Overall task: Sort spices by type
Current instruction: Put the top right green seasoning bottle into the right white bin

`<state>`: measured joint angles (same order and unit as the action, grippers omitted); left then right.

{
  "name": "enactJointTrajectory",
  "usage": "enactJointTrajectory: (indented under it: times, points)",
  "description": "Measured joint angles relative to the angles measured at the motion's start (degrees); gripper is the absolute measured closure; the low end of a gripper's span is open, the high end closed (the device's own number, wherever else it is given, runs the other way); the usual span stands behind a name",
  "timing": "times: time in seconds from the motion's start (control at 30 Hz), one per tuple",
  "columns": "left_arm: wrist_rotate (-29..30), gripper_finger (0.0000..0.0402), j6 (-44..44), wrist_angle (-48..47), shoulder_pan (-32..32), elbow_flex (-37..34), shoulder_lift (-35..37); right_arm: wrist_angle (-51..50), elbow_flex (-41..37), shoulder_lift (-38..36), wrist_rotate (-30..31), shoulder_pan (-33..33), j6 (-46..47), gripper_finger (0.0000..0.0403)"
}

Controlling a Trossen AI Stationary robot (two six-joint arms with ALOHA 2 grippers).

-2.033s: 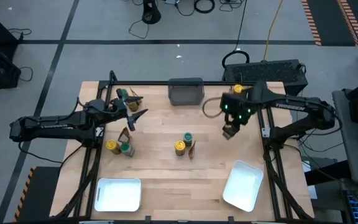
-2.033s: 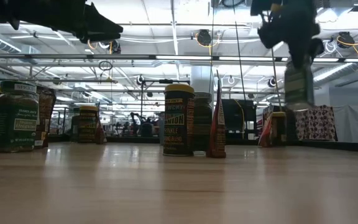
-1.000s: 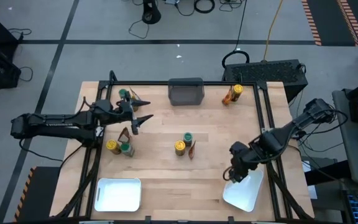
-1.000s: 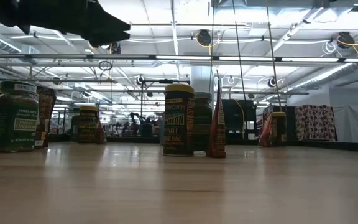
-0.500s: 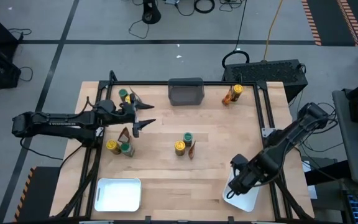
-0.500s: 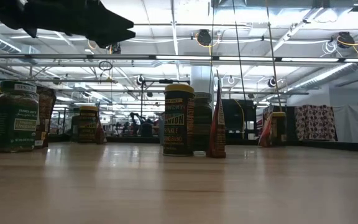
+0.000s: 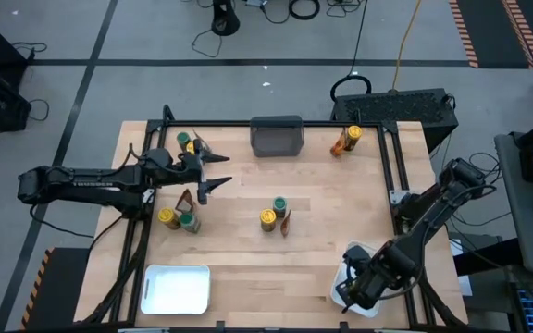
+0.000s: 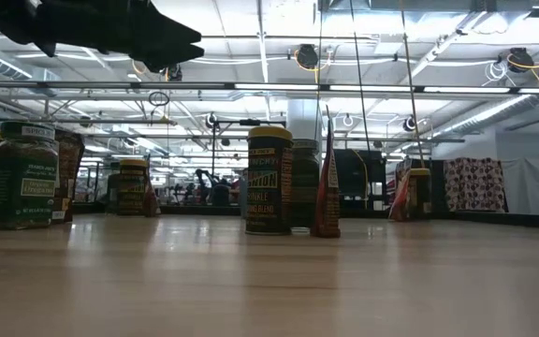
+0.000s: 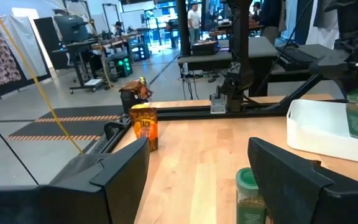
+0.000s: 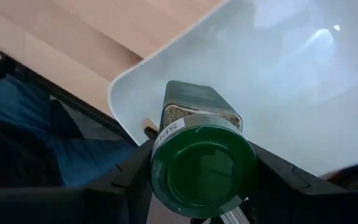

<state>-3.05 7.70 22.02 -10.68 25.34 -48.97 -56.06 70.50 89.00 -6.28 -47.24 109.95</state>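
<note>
**Green-lidded jar held over the right white tray**

Green-lidded jar [image 10: 202, 163] sits clamped between the right gripper's [image 7: 348, 294] fingers, poised over the white tray [image 7: 370, 257] at the table's five o'clock corner; the tray's visible floor is bare, and whether the jar touches it cannot be told. A strip on the jar shows letters starting "SP". The second white tray [image 7: 176, 289], at seven o'clock, holds nothing. The dark grey bin [image 7: 277, 135] stands at twelve o'clock. Near centre, a yellow-lidded jar [image 8: 269, 180] reads "SPRINKLE"; another green jar [image 8: 21, 174] shows "SPICES". The left gripper [image 7: 213, 173] hovers spread wide, grasping nothing, toward ten o'clock.
</note>
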Motion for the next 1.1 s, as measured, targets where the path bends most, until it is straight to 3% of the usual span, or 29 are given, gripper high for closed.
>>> enactJointTrajectory:
  times: [0.53, 0.77, 1.1]
  points:
    - [-0.1, 0.0125, 0.1, 1.1, 1.8, 0.0, 0.0, -19.5, 0.0, 0.0, 0.3, 1.3, -5.1, 0.0209]
    - [-0.1, 0.0125, 0.1, 1.1, 1.8, 0.0, 0.0, -16.8, 0.0, 0.0, -4.8, 1.3, -1.8, 0.0208]
    - [-0.1, 0.0125, 0.1, 1.1, 1.8, 0.0, 0.0, -2.4, 0.0, 2.3, -4.5, -0.5, 4.8, 0.0207]
